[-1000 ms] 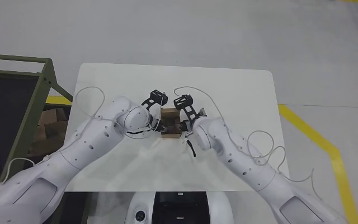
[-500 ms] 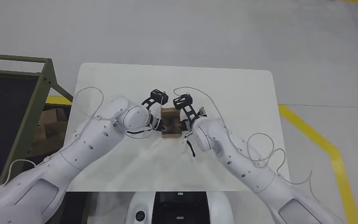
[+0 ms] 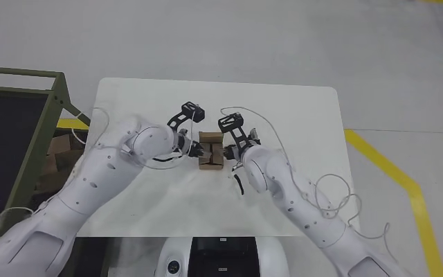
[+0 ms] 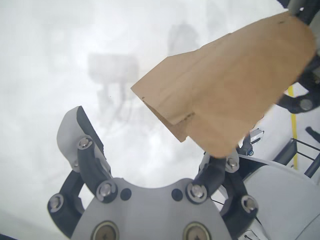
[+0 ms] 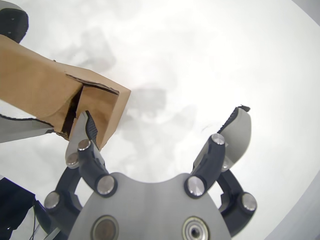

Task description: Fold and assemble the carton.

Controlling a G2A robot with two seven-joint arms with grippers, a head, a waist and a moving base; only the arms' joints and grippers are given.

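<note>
Your left claw (image 4: 150,138) is spread wide, one finger hidden by the carton (image 4: 225,88). Your right claw (image 5: 162,126) gapes too, one finger tucked into the carton's open end. The carton sits between them at the middle of the bench (image 3: 291,111). A green-framed cart (image 3: 28,72) stands beside the bench.

A small brown corrugated cardboard carton (image 3: 211,152) is sitting near the middle of the white table (image 3: 291,111), partly folded into a box, its end flap (image 5: 106,106) standing slightly ajar.
</note>
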